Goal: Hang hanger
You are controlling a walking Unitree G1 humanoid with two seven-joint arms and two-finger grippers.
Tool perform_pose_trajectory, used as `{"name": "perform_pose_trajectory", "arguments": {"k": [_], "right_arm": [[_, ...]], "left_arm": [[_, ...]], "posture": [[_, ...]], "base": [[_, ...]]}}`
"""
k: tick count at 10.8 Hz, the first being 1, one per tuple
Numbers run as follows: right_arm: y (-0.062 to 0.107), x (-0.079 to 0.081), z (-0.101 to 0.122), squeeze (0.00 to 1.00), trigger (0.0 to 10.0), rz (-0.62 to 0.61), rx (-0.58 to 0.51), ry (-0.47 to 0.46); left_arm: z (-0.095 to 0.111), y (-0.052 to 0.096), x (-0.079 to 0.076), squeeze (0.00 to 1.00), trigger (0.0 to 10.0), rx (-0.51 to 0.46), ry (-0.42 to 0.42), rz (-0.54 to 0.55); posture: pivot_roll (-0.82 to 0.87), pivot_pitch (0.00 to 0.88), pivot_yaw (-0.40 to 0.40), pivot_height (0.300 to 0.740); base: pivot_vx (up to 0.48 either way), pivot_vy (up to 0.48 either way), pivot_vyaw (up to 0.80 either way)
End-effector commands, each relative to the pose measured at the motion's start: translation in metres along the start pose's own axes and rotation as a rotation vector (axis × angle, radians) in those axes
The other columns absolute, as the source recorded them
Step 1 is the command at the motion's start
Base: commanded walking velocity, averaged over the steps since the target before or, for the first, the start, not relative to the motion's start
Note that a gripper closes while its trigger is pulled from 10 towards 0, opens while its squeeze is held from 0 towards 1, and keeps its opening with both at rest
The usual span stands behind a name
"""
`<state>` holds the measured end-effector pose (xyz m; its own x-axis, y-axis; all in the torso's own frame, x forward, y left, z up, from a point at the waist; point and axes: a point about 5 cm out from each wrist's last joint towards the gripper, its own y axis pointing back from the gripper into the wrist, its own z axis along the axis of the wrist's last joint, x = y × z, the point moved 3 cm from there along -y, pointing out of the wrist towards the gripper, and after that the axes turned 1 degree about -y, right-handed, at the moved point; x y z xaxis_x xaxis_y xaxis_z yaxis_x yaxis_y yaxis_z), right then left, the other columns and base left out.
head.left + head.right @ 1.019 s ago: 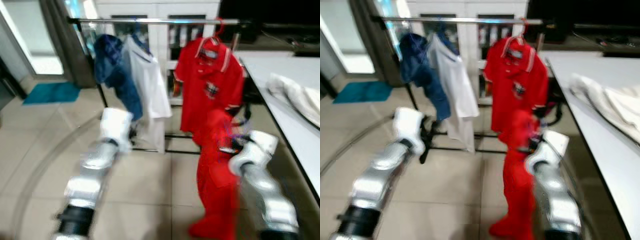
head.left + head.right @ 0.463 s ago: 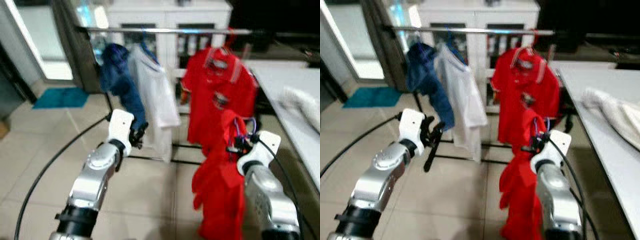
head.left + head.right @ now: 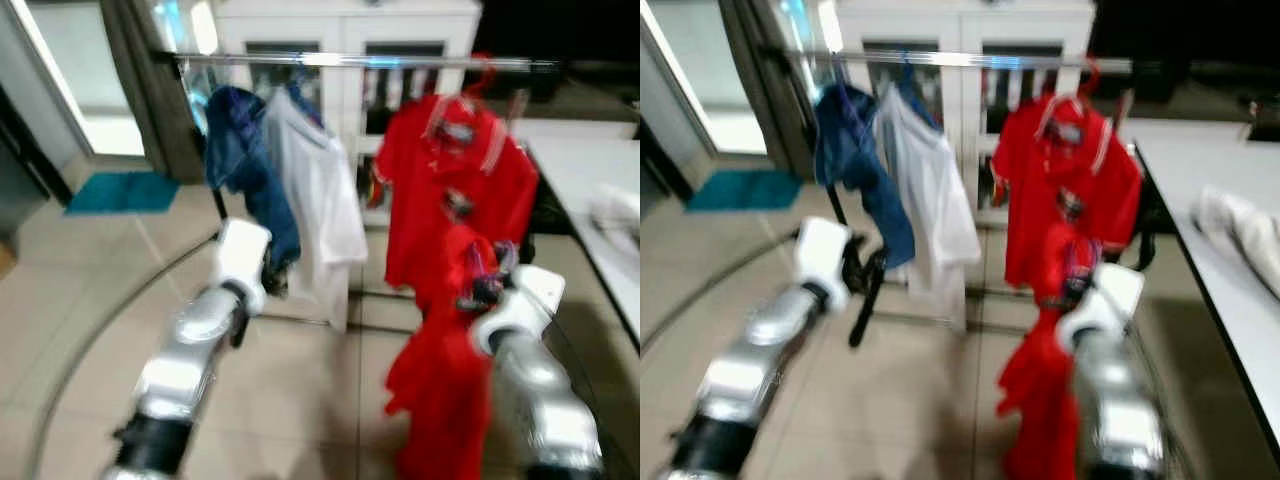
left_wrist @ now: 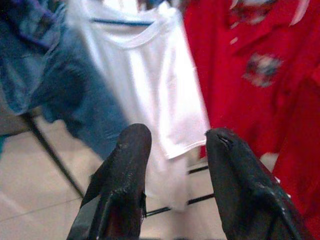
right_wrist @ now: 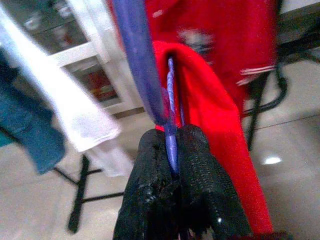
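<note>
Nearer now stands the rail [image 3: 350, 61]; my right gripper [image 5: 172, 145], jaws clamped on the purple hanger [image 5: 137, 60] bearing a red garment [image 3: 440, 370], should rise above it; left gripper [image 4: 172, 150] gapes.

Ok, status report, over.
Right gripper shut on purple hanger, red garment draped on it. Left gripper open, empty, near white shirt. Hanger below rail, not yet hung. Red polo hangs ahead.
</note>
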<state>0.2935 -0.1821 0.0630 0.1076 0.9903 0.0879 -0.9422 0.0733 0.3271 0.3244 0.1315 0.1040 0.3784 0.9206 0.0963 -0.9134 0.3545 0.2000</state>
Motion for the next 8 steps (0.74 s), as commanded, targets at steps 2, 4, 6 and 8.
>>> {"name": "perform_pose_trajectory", "arguments": {"k": [2, 4, 6, 8], "right_arm": [[-0.0004, -0.0056, 0.0116, 0.00, 10.0, -0.014, -0.057, 0.005], [-0.0015, -0.0047, 0.0140, 0.00, 10.0, -0.007, -0.068, 0.022], [-0.0036, -0.0045, 0.0170, 0.00, 10.0, 0.002, -0.076, 0.041], [-0.0057, -0.0048, 0.0183, 0.00, 10.0, 0.012, -0.079, 0.055]], "left_arm": [[0.0037, -0.0011, -0.0033, 0.00, 10.0, -0.019, -0.008, -0.017], [0.0041, -0.0009, -0.0034, 0.00, 10.0, -0.022, -0.014, -0.022], [0.0044, -0.0011, -0.0043, 0.00, 10.0, -0.028, -0.015, -0.023], [0.0043, -0.0006, -0.0067, 0.00, 10.0, -0.036, -0.019, -0.025]], "posture": [[-0.01, 0.000, 0.042, 0.740], [-0.01, 0.000, 0.038, 0.740], [-0.01, 0.000, 0.023, 0.740], [-0.01, 0.000, 0.009, 0.740]], "base": [[0.321, 0.000, 0.00], [0.321, 0.000, 0.00], [0.319, 0.000, 0.00], [0.322, 0.000, 0.00]]}}
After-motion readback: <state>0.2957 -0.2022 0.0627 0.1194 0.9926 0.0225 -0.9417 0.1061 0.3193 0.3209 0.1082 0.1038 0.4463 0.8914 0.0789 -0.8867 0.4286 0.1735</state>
